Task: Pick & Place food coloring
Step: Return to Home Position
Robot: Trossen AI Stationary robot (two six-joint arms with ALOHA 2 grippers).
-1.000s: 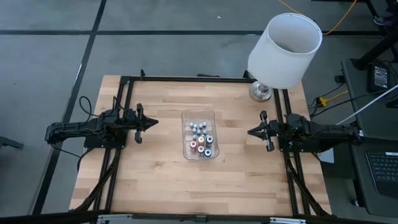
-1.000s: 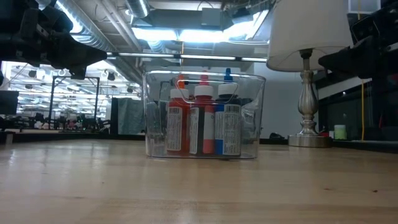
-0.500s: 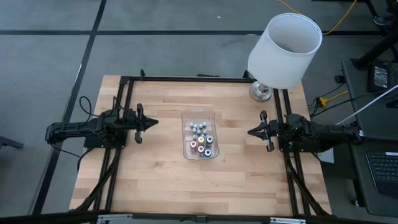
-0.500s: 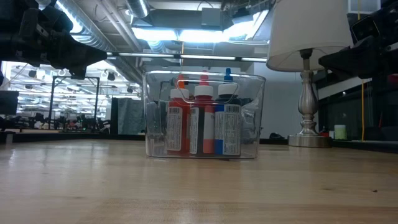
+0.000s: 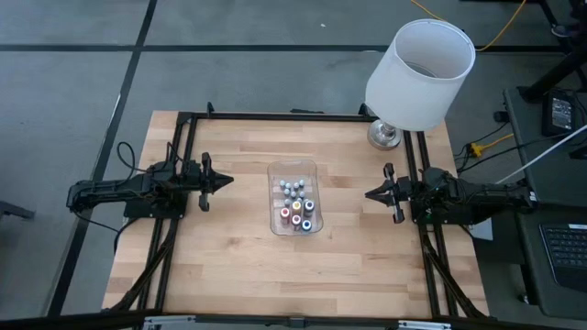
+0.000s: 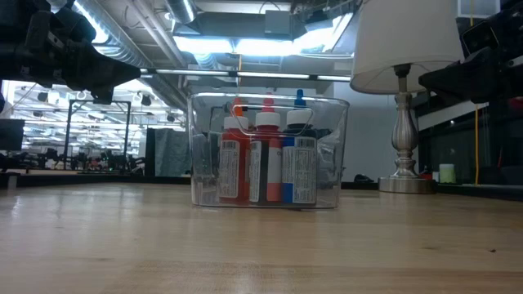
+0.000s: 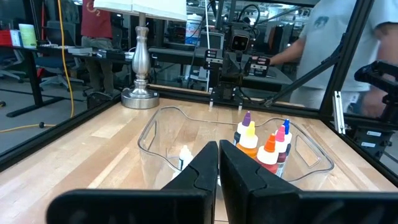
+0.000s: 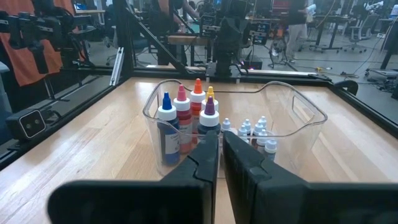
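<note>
the food coloring stands upright inside the clear tray, which sits between the two grippers, straight ahead of each pair of jaws and well apart from both. the left gripper faces it from one side, jaws pressed together with nothing between them. the right gripper faces it from the opposite side, jaws likewise closed and empty. neither arm looks clearly nearer, since the tray lies about midway. the tray's long axis runs crosswise to the line joining the jaws, and the bottles' own long axes point up. no bottle shows on the bare table, so the placing looks done. as i judge it, only a retreat is left, and pulling straight back from the tray should keep the fingers clear of its rim.
</note>
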